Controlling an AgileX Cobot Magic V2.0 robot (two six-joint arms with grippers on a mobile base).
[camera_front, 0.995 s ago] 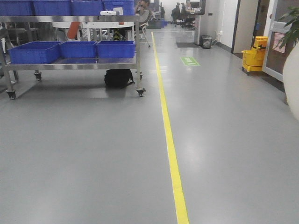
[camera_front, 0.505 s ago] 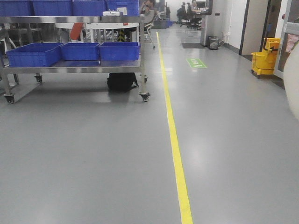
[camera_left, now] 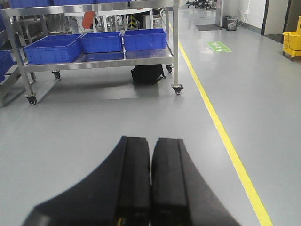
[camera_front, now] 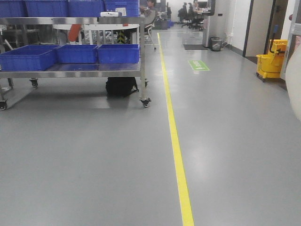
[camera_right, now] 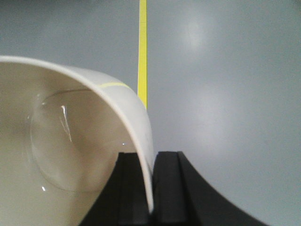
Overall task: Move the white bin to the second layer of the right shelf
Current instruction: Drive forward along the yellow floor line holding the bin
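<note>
Sliding left in your front view since a second ago, the steel cart (camera_front: 70, 74) now has its left caster almost at the frame edge, and the yellow mop bucket (camera_front: 272, 59) has drifted right. Your white bin (camera_right: 70, 155) is off the ground, carried at the robot's right side. The right gripper (camera_right: 151, 160) is clamped on its rim, one finger inside the wall and one outside. Look at that tub: glossy cream-white, a smoothly curved lip, a round ring pressed into its base, small glints of light on it, and only bare plastic showing inside. The yellow line (camera_right: 142, 52) on the floor runs straight ahead below it and reflects faintly on the lip. From the front you get only a pale bulge of the bin (camera_front: 295, 80) at the right edge. The left gripper (camera_left: 150, 146) has its fingers pressed together, holding nothing, above grey floor. Its camera gives you the clearest look into the three blue crates (camera_left: 101, 41) on the cart's lower level, where only blue inner walls show, and at the black bag (camera_left: 148, 74) underneath.
</note>
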